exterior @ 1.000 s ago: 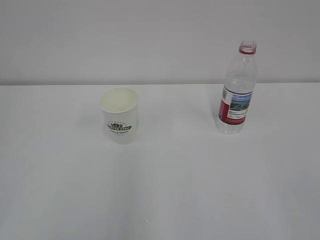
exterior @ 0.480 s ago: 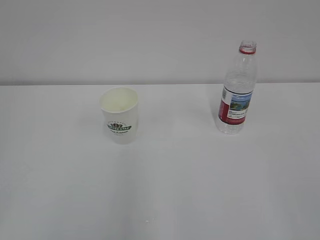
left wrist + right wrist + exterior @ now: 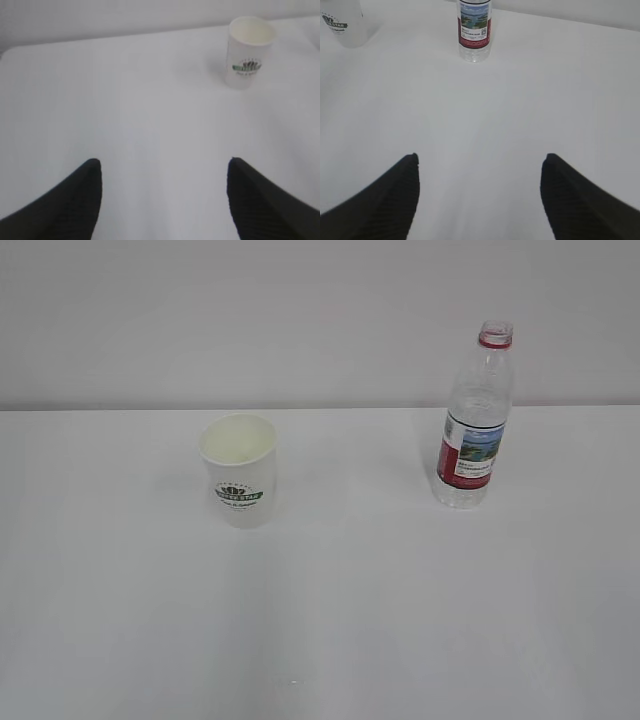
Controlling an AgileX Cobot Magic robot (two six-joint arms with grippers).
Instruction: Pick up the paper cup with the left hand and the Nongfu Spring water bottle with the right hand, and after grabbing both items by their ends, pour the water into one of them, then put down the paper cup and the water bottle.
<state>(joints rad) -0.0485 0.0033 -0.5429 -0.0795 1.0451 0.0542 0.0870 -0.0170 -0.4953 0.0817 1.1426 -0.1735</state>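
1. The left hand (image 3: 162, 197) hangs released over the bare white desk (image 3: 400, 620), its two black fingers spread wide with nothing between them. The paper cup (image 3: 248, 52) stands upright well ahead of it and off to its right, logo facing the hand.

2. The right hand (image 3: 479, 192) is likewise released and empty. The Nongfu Spring water bottle (image 3: 474, 27) stands upright well ahead and slightly to its left, uncapped, label toward the hand; the cup's edge shows at the far left of that hand's view.

3. From the front, the cup (image 3: 239, 470) and bottle (image 3: 474, 420) stand well apart on the desk, neither hand yet in that view. No grasp has begun.

4. Risk, cup: it is light and looks empty. A finger arriving off-centre would likely push or tip it rather than frame it, and a hard squeeze could buckle the thin wall.

5. Risk, bottle: tall, narrow and open-topped. A nudge high on the body during the approach could topple it and spill any water, whose level cannot be read from these views.

6. Risk, pouring: a low grip leaves the mouth far from the hand, so small wrist errors could send the stream past the cup's rim.

7. Risk, crossing: the left hand must angle rightward toward its target, the right hand slightly leftward, so the arms may crowd each other when the two are brought together.
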